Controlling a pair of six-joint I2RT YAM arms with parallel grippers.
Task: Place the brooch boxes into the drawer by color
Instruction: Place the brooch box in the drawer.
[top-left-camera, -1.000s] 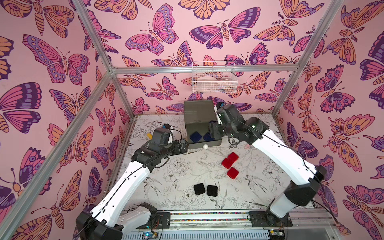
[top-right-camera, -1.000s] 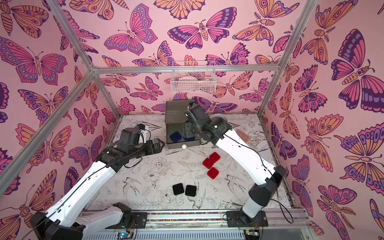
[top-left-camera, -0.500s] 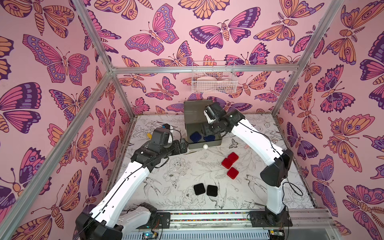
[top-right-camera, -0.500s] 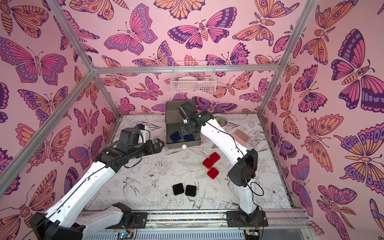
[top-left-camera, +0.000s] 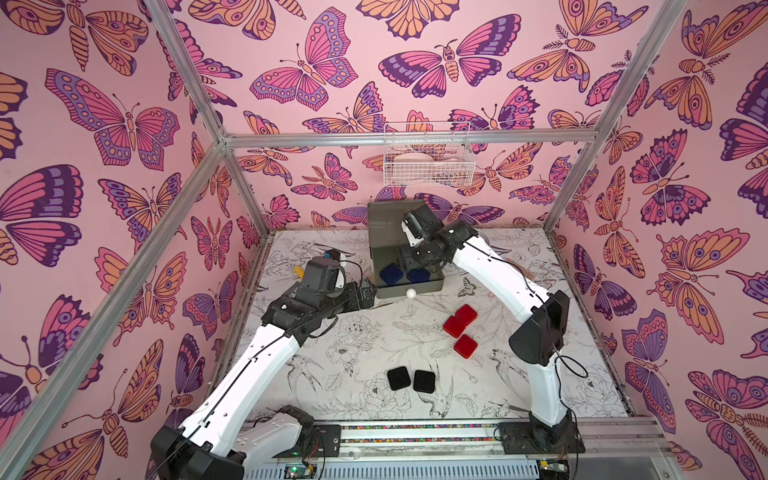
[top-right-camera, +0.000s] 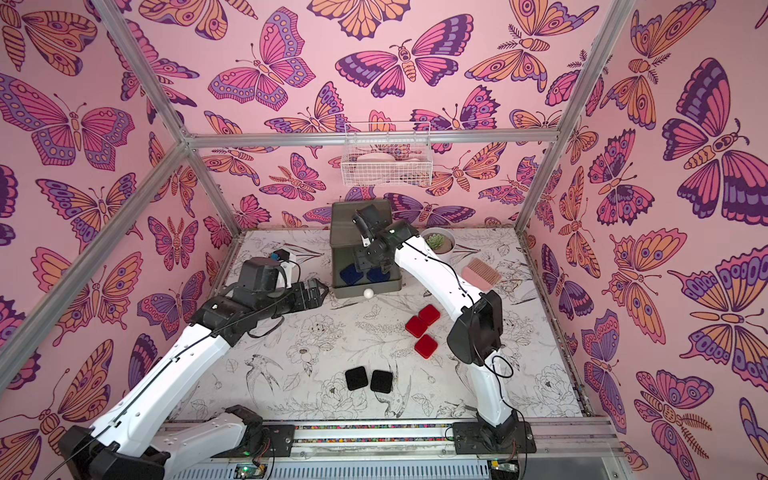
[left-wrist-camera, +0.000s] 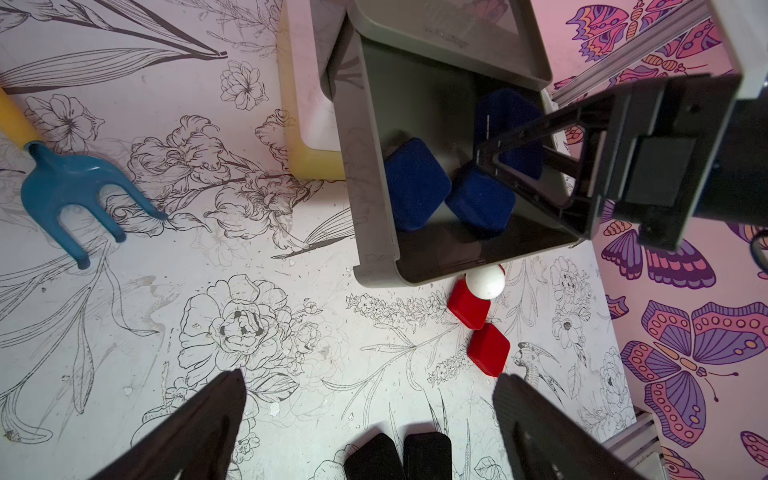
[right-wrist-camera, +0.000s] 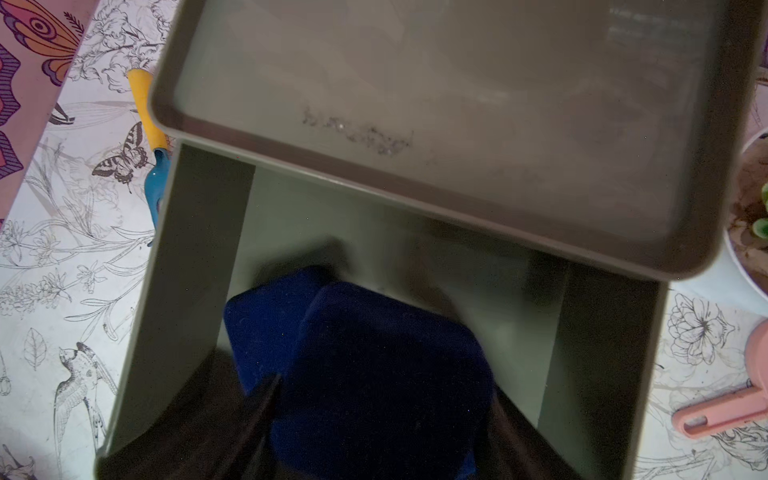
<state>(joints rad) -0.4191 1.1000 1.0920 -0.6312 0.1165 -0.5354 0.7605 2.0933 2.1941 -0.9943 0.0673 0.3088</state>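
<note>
One open drawer (top-left-camera: 430, 286), knob (top-left-camera: 411, 293) toward robot.

The drawer (top-right-camera: 360, 226) was seen at the back of the table (top-right-camera: 291, 340) with its grey top tier pulled out, and two blue boxes (top-right-camera: 351, 275) were seen lying inside that tier. The right gripper (top-right-camera: 366, 265) was lowered into the tier above them; it held another blue box. The left gripper (top-right-camera: 323, 292) was held just beside the tier's nearest front corner, jaws apart. Three red boxes (top-right-camera: 416, 326) were grouped close together in front of the drawer, and two black boxes (top-right-camera: 356, 378) were laid side by side nearer the rail (top-right-camera: 374, 434). A potted plant (top-right-camera: 437, 242) and a pink comb (top-right-camera: 482, 274) were set beside the right arm.
</note>
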